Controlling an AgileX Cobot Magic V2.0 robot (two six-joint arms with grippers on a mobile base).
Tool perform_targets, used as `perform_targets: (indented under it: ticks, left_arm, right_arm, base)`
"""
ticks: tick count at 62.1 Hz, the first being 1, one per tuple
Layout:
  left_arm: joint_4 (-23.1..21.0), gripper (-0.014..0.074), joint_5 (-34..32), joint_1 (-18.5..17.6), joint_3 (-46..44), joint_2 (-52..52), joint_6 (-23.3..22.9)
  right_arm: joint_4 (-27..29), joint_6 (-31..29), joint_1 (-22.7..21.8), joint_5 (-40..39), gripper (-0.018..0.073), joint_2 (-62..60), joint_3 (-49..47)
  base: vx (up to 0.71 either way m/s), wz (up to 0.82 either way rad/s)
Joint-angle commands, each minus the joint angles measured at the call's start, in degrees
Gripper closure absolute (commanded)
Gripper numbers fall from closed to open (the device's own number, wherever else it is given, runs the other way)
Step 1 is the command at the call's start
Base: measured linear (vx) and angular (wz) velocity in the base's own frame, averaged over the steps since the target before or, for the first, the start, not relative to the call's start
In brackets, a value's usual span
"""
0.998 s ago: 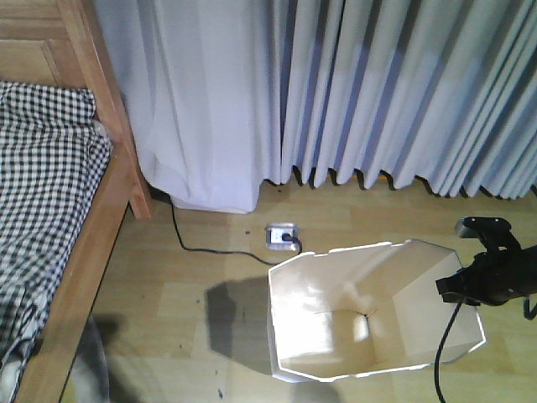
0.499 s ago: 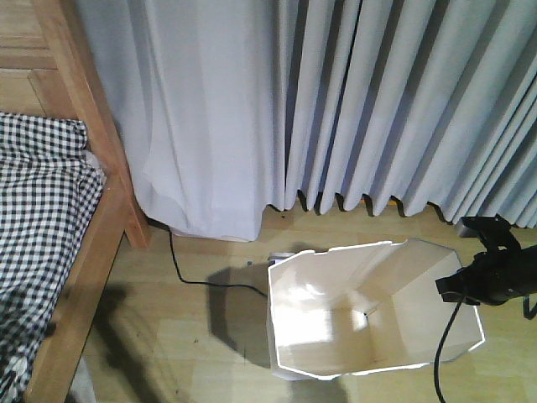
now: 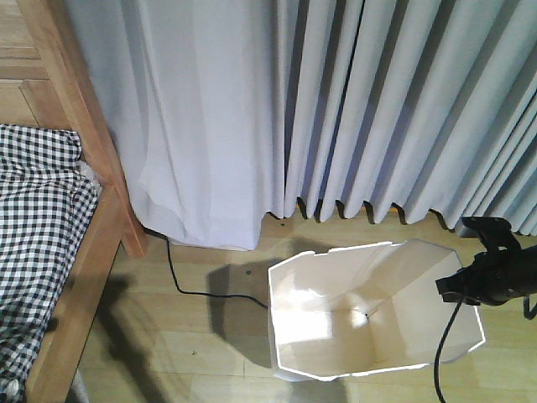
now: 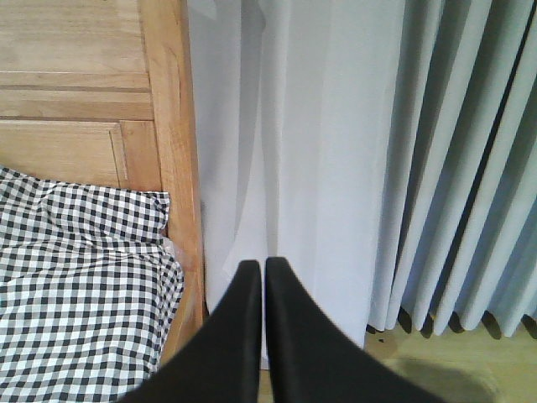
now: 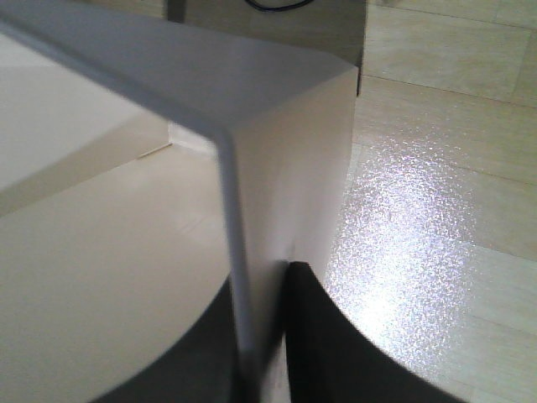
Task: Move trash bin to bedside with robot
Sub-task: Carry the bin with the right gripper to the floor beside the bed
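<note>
trash bin [image 3: 336, 294] upright, mouth up, right gripper [image 5: 262, 290] pinching rim

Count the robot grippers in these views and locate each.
2. The left gripper, shut and empty, points at the curtain beside the bed frame; the right gripper is shut on the wall of the trash bin.

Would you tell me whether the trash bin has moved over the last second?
Yes. The trash bin has moved towards the curtain: the strip of floor between its far rim and the curtain hem has narrowed.
</note>
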Motion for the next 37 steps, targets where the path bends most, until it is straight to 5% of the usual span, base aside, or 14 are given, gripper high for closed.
perform_targets:
  ticks: [1,37]
  left_arm:
    - [-0.2,0.0602,-4.2,-0.2,1.7,-0.6,-0.5]
    - [-0.2,0.0602,-4.2,-0.2,1.7,-0.6,-0.5]
  right_arm:
    - [2.9,0.3,-0.1,9.6,0.0565,-3.7,-0.7]
    - [3.0,0.7,-0.1,10.0,0.0565,-3.7,-0.7]
  base:
    - [0.00,0.00]
    - [0.00,0.00]
